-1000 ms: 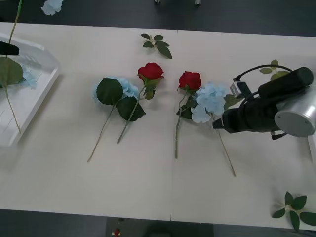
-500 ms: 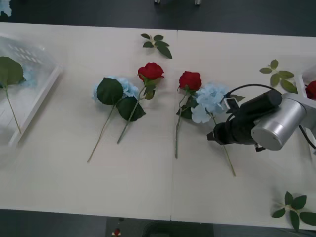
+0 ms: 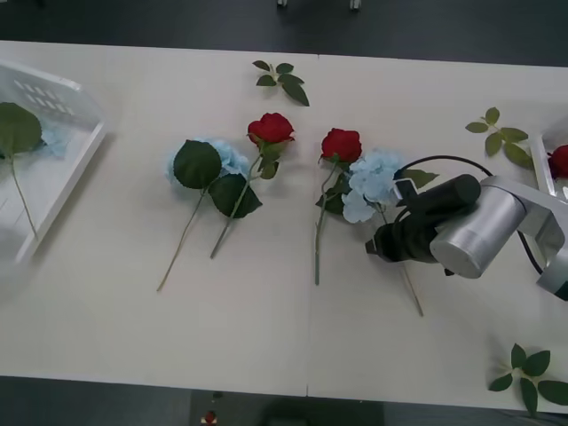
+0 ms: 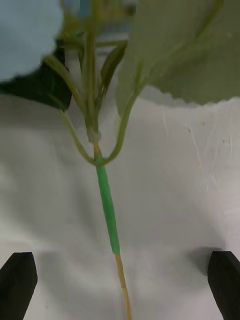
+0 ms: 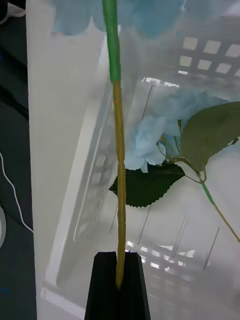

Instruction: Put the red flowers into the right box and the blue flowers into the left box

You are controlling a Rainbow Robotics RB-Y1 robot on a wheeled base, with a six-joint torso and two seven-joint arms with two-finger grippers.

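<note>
Blue flowers, front view: one stem [image 3: 377,191] lies on table [image 3: 133,328] right of centre, bloom touching a red flower [image 3: 341,145]; another [image 3: 206,173] left of centre beside a second red flower [image 3: 271,130]. Left box [image 3: 62,191] at table's left edge w/ a blue flower inside. Right gripper [image 3: 373,246] sits over the right-of-centre stem.

Right wrist view: right gripper [image 4: 120,285] fingers wide apart, holding nothing; green stem [image 4: 107,205] lies between them.

Left wrist view: left gripper [image 5: 118,285] fingers closed on held flower stem [image 5: 119,165], above left box [image 5: 90,200] containing a blue flower [image 5: 155,140].
</note>
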